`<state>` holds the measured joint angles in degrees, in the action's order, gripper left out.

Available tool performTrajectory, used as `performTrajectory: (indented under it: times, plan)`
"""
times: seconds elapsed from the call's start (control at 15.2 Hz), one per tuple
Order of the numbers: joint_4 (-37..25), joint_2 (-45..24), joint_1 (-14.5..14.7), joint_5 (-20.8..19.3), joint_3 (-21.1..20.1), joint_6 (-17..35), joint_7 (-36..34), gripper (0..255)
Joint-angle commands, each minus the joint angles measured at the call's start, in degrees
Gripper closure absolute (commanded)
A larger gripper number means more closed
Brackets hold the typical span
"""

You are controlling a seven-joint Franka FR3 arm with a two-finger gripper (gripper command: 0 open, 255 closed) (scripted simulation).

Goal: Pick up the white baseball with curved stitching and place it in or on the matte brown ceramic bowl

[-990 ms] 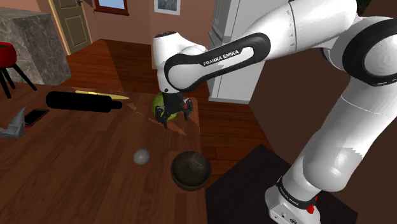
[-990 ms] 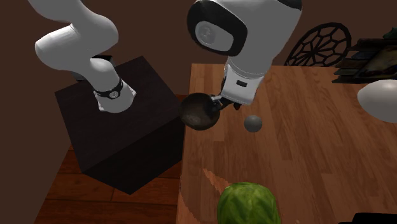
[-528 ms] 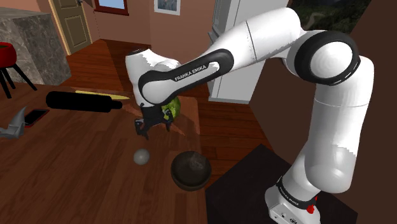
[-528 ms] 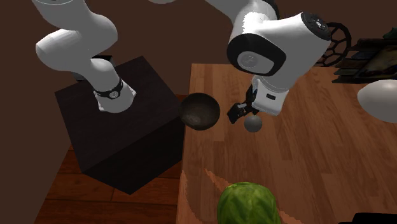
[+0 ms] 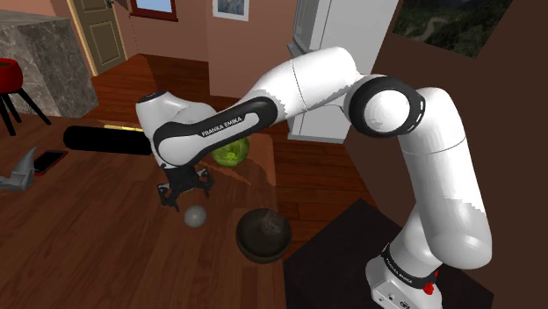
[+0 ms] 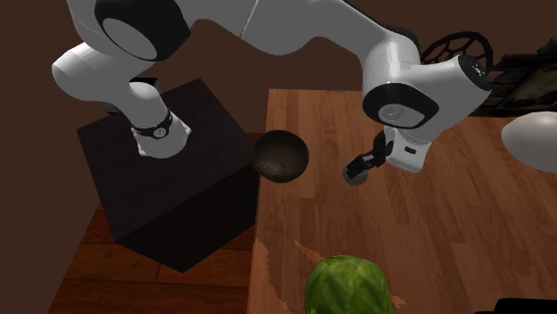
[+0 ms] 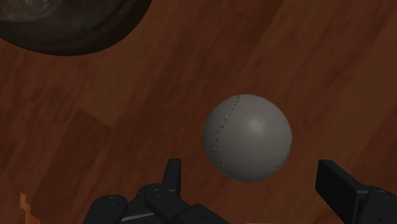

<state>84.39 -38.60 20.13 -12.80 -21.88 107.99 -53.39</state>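
Our gripper (image 5: 184, 198) hangs just above the table (image 5: 97, 263) with its two black fingers spread wide, holding nothing. Looking along it in the wrist view, we see the baseball (image 7: 248, 137) lying on the wood between and just ahead of the fingertips. There is a gap on each side, so neither finger touches it. It is a pale grey ball with a curved line of dark stitching across its face. In the shoulder view the baseball sits just below the gripper, and the bowl (image 5: 263, 250) stands near it on the shoulder view's right, apart from the ball. We find the bowl dark brown, dull and round, upright near the table's edge. Farther back on the table a green cabbage (image 5: 230, 154) shows behind the white arm. A long black cylinder (image 5: 97, 138) lies across the wood on the shoulder view's left. The dark box stand (image 5: 338, 255) sits beside the table.
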Motion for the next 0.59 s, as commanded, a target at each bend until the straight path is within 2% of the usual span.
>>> performTrajectory:
  times: [0.0,0.53]
  plan:
    - [-0.10,-1.23,0.38,-0.31,0.19,0.99,-0.35,0]
    - [2.66,-2.28,0.27,-0.87,0.56,4.71,-0.77,0]
